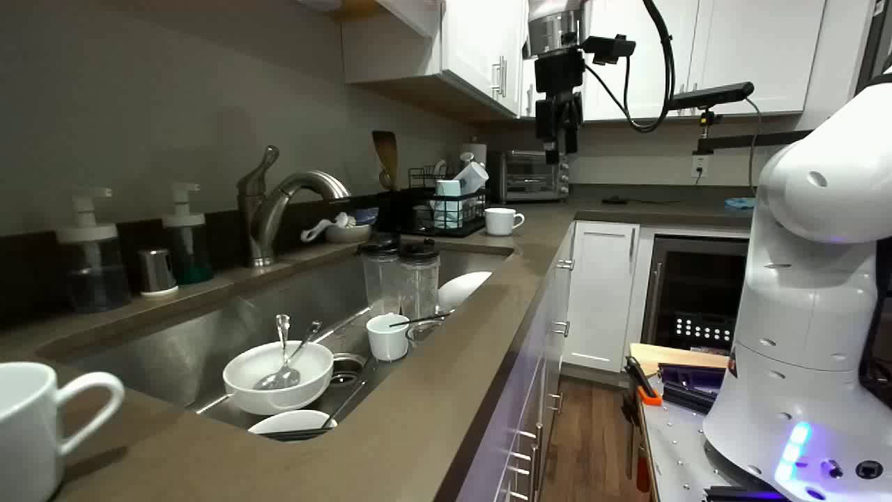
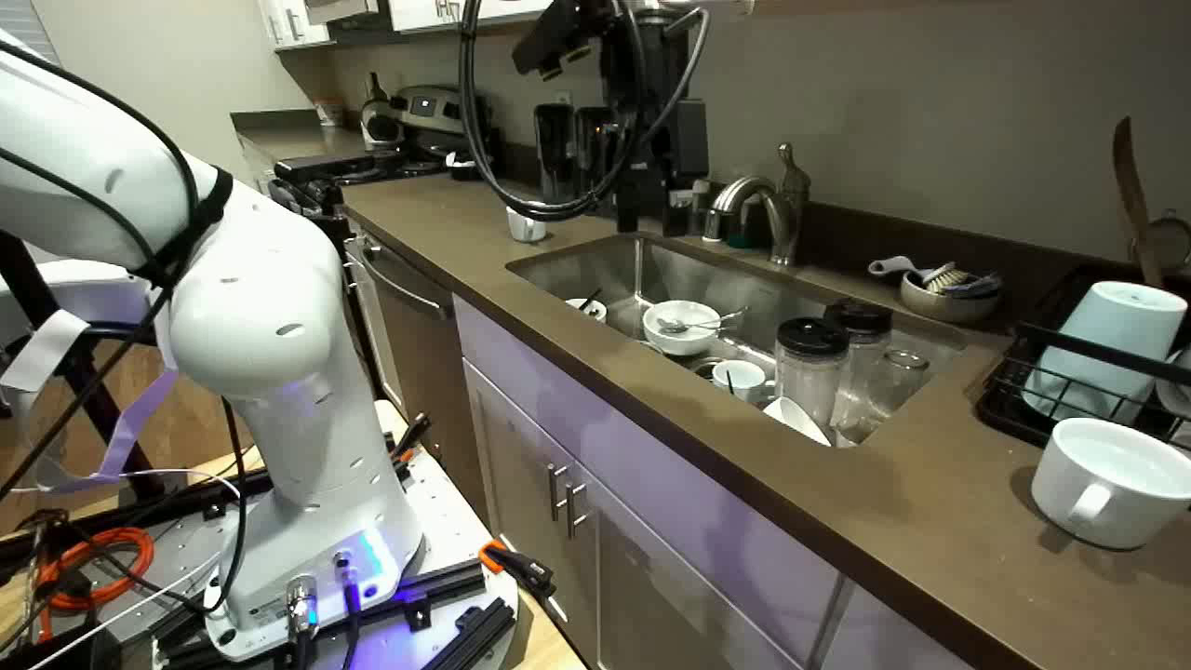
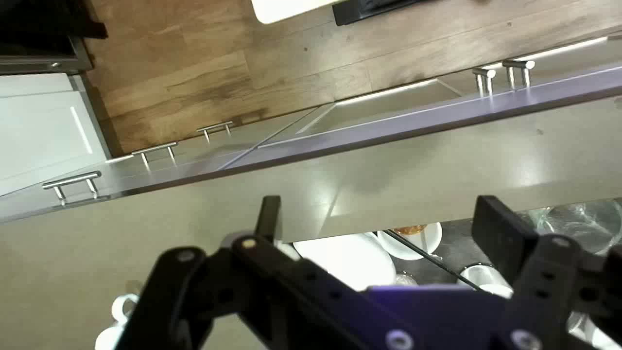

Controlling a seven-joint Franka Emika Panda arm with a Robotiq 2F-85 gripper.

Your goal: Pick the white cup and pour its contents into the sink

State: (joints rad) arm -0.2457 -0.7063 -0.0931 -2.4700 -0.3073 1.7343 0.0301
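Two similar white mugs with loop handles stand upright on the brown counter; I cannot tell for certain which one is meant. The white mug by the dish rack (image 1: 500, 222) shows in both exterior views (image 2: 1113, 484) and partly in the wrist view (image 3: 109, 338). The other white mug (image 1: 28, 425) stands past the sink's opposite end, partly behind cables in an exterior view (image 2: 527, 226). No contents show in either. The steel sink (image 1: 209, 341) is set in the counter, also in an exterior view (image 2: 605, 265). My gripper (image 1: 562, 148) is high above the counter, open and empty (image 3: 379, 209).
The sink holds a white bowl (image 1: 279, 376) with spoons, a small white cup (image 1: 388, 337) and lidded clear containers (image 1: 418, 286). A chrome faucet (image 1: 268, 216) rises behind it. A black dish rack (image 1: 456, 213) stands beside a mug. Soap dispensers (image 1: 90, 265) stand along the wall.
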